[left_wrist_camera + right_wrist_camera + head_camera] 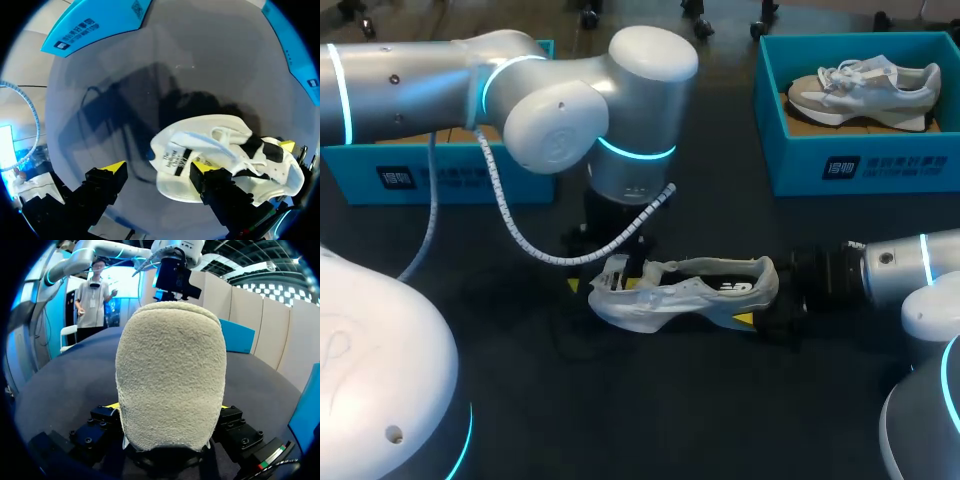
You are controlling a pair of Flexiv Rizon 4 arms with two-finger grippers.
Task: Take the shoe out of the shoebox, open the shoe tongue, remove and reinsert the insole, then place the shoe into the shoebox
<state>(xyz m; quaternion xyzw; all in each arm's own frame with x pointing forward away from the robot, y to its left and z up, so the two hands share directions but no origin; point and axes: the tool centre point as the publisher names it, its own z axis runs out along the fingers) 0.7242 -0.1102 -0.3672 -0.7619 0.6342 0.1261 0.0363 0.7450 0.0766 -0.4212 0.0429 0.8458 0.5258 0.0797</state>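
Closest of all was the heel of the shoe (170, 375), gripped from both sides by the right gripper (167, 407), whose fingers were spread only as wide as the heel. At the shoe's other end the left gripper (157, 167) hung just above it, fingers wide apart and holding nothing. One finger seemed to lie against the tongue (175, 160), and the other stood off over bare table (700, 400). Since the shoe lay on the table and outside any box, the step in hand looked to be the opening of the tongue. Whether the insole sat inside could not be told. The next move would likely call for the left gripper to close on the tongue and draw it up towards the toe while the right gripper steadied the heel. The table was dark and matte. Well apart from the shoe, on its far side, stood the toe-side shoebox (460, 180) and the heel-side shoebox (860, 165), the latter with a second shoe (865, 90) in it. That seemed to leave working room around the shoe.
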